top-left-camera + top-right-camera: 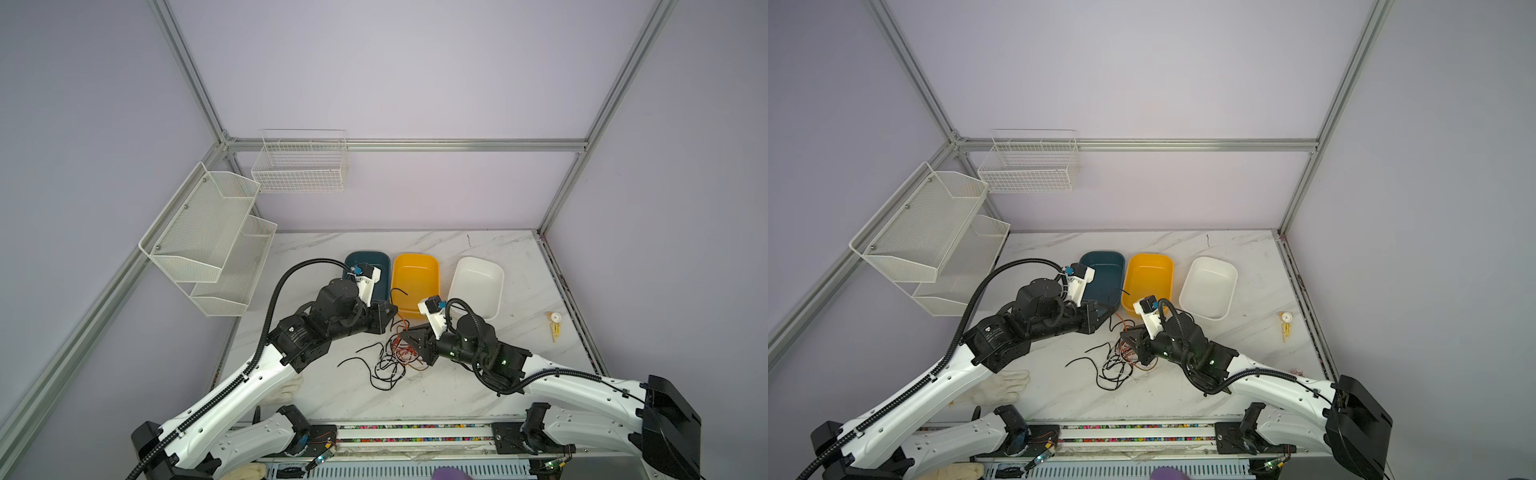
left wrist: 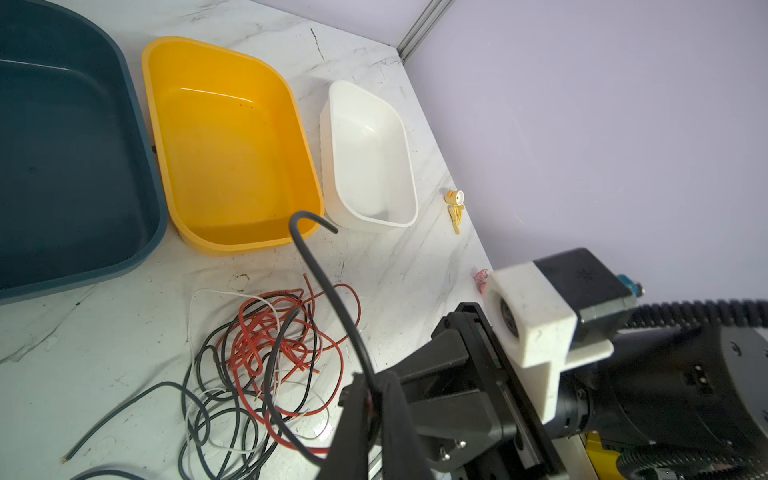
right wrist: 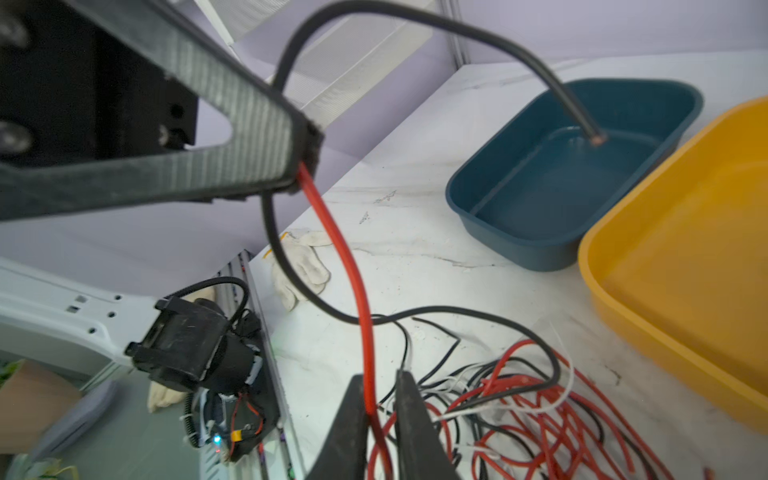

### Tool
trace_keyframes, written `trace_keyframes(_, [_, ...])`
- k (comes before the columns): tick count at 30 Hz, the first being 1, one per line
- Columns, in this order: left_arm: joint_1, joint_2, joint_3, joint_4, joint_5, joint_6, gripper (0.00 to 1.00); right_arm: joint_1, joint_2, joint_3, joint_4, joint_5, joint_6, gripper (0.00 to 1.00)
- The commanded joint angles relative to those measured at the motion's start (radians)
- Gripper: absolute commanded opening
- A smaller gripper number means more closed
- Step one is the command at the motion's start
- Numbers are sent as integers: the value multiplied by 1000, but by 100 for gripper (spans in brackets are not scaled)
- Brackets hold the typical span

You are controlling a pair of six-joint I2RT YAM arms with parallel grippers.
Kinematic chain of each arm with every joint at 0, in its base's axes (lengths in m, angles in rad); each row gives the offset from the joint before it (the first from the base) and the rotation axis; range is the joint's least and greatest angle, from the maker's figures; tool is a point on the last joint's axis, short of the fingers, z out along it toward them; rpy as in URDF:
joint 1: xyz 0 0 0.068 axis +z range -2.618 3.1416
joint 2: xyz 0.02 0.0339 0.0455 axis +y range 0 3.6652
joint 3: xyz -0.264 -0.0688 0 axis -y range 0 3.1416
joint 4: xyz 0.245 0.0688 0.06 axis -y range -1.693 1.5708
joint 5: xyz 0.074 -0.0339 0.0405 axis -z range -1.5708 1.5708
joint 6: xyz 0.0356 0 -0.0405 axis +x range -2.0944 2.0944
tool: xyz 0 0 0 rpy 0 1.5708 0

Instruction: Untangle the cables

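Worktop: white marble-patterned worktop (image 1: 457, 386), carrying every item listed below.
Cables: thin curly cables (image 1: 392, 359) in black, red-orange and white lay in one tangled heap on the worktop, between the two arms and just in front of the trays.
Left pincer: the left pincer (image 3: 305, 153) was raised above the heap, its jaws clamped on a black cable (image 3: 577, 112). A red-orange cable (image 3: 361, 299) came out from the same tips.
Black cable: it arched up from the left pincer, with its free end in the air and bare copper showing at the tip. Its other run dropped to the heap.
Red-orange cable: it ran from the left pincer down to the right pincer, then on into the heap.
Right pincer: the right pincer (image 3: 379, 376) was raised above the heap, its jaws closed on the red-orange cable.
Trays: a dark teal plastic tray (image 1: 380, 270), a yellow plastic tray (image 1: 415, 278) and a white plastic tray (image 1: 476, 286) stood in a row behind the heap. The teal and yellow trays were just beside each other.
Glove: a white knitted glove (image 1: 1000, 386) lay at the near edge, beside the left arm.
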Motion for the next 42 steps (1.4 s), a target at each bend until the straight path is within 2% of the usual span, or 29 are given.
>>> trace_keyframes(1, [10, -25, -50, 39, 19, -3, 10, 4, -22, -13, 35, 32, -1, 3])
trace_keyframes(2, [12, -29, -59, 41, 21, -4, 11, 5, -24, -12, 27, 35, -1, 0])
trace_keyframes(5, [17, -40, -85, 48, 23, -9, 19, 6, -49, -8, 1, 58, -5, 0])
trace_keyframes(11, [28, -66, -141, 57, 31, -16, 41, 5, -116, 32, -110, 155, -24, 0])
trace_keyframes(16, [33, -86, -206, 85, 48, -34, 54, 5, -160, 83, -194, 197, -18, 0])
trace_keyframes(19, [33, -91, -247, 134, 83, -54, 64, 5, -175, 111, -219, 191, -20, 0])
trace_keyframes(25, [33, -125, -333, 304, 225, -87, 77, 6, -137, 126, -225, 172, -28, 0])
trace_keyframes(35, [33, -194, -387, 367, 264, -32, 79, 6, -117, 122, -227, 141, -21, 0])
trace_keyframes(42, [33, -144, -383, 371, 313, 17, 76, 5, -96, 133, -222, 100, -12, 0])
